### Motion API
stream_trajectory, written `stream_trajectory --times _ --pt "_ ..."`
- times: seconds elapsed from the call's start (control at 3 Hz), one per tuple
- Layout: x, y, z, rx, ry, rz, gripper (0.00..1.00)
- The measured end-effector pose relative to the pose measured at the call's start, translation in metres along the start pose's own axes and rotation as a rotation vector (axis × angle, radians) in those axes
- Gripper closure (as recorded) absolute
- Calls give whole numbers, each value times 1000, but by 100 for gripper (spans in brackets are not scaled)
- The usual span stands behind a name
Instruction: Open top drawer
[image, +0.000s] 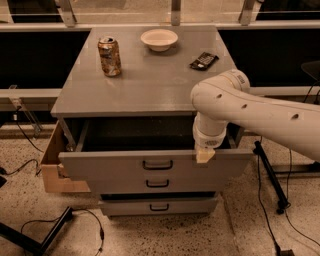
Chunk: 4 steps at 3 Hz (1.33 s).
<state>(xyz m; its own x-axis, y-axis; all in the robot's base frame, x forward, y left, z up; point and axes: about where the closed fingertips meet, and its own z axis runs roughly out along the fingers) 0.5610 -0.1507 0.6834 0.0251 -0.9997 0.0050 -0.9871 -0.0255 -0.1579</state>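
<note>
The top drawer (115, 167) is the widest grey front, with a black loop handle (157, 164) at its centre. It stands pulled out from the grey cabinet (150, 80), and its dark inside shows behind the front. My white arm reaches in from the right and bends down. My gripper (205, 155) sits at the drawer front's top edge, right of the handle. Only its pale tip shows over the edge. Two narrower drawers (157, 184) sit below.
On the cabinet top stand a drink can (109, 56), a white bowl (159, 39) and a dark snack packet (204, 60). A cardboard box (52, 167) sits left of the cabinet. Cables and a black stand leg (270, 172) lie on the floor.
</note>
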Motion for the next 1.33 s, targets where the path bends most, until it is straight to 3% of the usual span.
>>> stream_trajectory --times 0.33,0.67,1.0,1.33 --pt "0 1 1 -1 1 0 15" --pt "0 0 0 -1 1 0 0" --pt "0 0 0 -2 1 0 0" --pt "-4 11 5 -51 0 -24 0"
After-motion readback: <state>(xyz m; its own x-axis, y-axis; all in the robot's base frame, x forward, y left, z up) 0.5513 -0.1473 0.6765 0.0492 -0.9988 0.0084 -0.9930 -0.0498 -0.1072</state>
